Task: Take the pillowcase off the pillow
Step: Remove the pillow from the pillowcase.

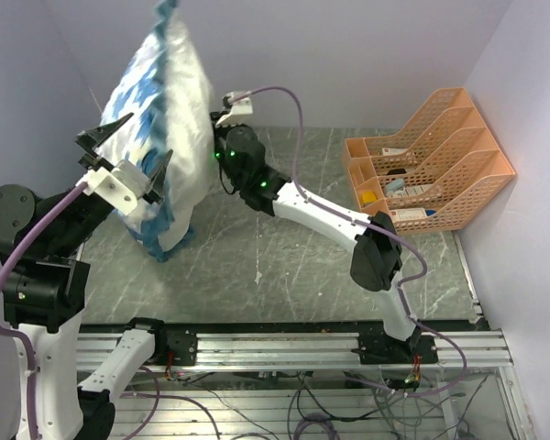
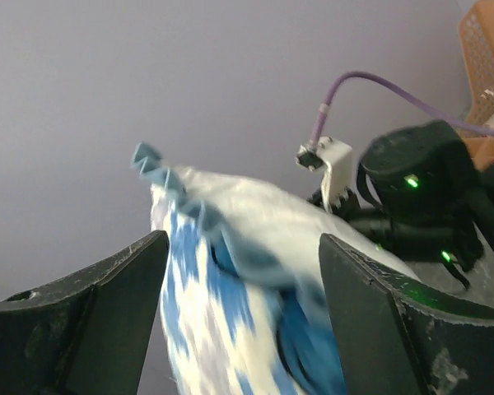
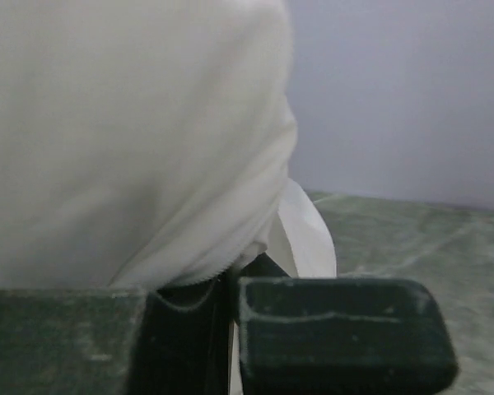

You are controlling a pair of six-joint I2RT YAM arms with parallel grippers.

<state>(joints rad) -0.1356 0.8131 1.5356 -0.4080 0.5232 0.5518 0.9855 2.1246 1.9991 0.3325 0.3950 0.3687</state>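
The blue-and-white pillowcase (image 1: 151, 92) stands tall at the table's back left, its teal ruffle running from top to bottom and its lower end resting on the table. In the left wrist view the pillowcase (image 2: 206, 313) hangs blurred between my spread fingers, and I cannot see them touching it. My left gripper (image 1: 149, 135) (image 2: 243, 247) is open around its near side. My right gripper (image 1: 217, 151) (image 3: 233, 284) is at the bundle's right side, shut on a seamed edge of the off-white cloth (image 3: 123, 140), with a small white tag (image 3: 309, 239) beside it.
An orange file rack (image 1: 431, 156) holding small items stands at the back right against the wall. The right arm (image 1: 330, 215) stretches diagonally across the grey marbled table (image 1: 284, 266). A metal rail (image 1: 284, 344) runs along the near edge.
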